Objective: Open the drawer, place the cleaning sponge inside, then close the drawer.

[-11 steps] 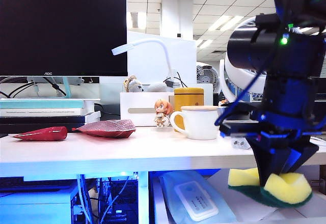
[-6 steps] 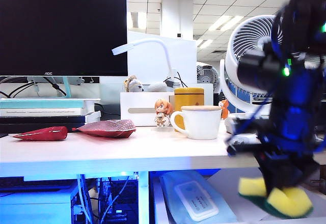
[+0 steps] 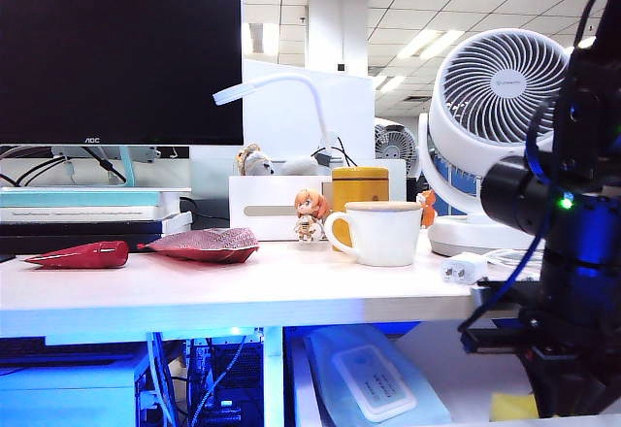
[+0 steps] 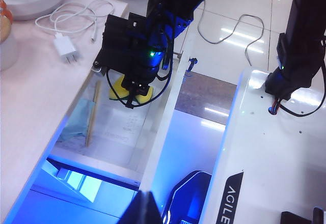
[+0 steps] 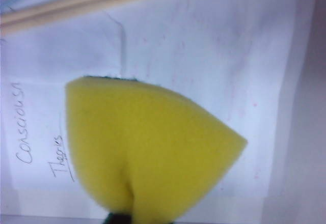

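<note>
Fingers of the right gripper (image 4: 133,92) pinch the cleaning sponge (image 5: 147,152) low inside the open drawer (image 4: 153,127), near its side wall. Left gripper is out of sight, its jaws shut.

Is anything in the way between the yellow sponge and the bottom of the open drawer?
Nothing visible blocks it. The right gripper, shut on the cleaning sponge, holds it inside the open drawer, over a handwritten sheet of paper lying flat on the floor.
</note>
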Robot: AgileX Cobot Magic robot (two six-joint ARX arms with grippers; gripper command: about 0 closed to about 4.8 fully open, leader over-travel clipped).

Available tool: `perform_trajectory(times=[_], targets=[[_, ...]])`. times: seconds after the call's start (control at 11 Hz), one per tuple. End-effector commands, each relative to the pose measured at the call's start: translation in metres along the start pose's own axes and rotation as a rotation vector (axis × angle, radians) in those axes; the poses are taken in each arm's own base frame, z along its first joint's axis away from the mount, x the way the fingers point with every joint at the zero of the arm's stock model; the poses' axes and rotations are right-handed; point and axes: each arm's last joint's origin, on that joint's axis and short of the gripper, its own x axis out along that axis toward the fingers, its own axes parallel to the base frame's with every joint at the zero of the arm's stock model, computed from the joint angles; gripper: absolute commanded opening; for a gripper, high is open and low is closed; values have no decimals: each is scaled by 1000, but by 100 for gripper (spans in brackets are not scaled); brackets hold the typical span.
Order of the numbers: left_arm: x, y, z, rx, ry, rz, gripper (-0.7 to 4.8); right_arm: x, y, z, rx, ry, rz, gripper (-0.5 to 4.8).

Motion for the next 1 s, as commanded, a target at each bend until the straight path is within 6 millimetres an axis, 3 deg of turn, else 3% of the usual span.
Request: perform_trajectory(times=[0.09,0.73,0.91,1.0], targets=[[-1,0,3,-3,-22,3,-6,0,-1,5,0,-34,13,-7],[-1,0,2,-8,-22,3,-6,-1,-4,12,14,-90,22,-6],[-1,0,2,-9,-21,3,-6,-3,-3,14,16,-76,20,365],[-1,0,2,-16,-21,3,-6,-5,-3,17,16,-60,16,479]])
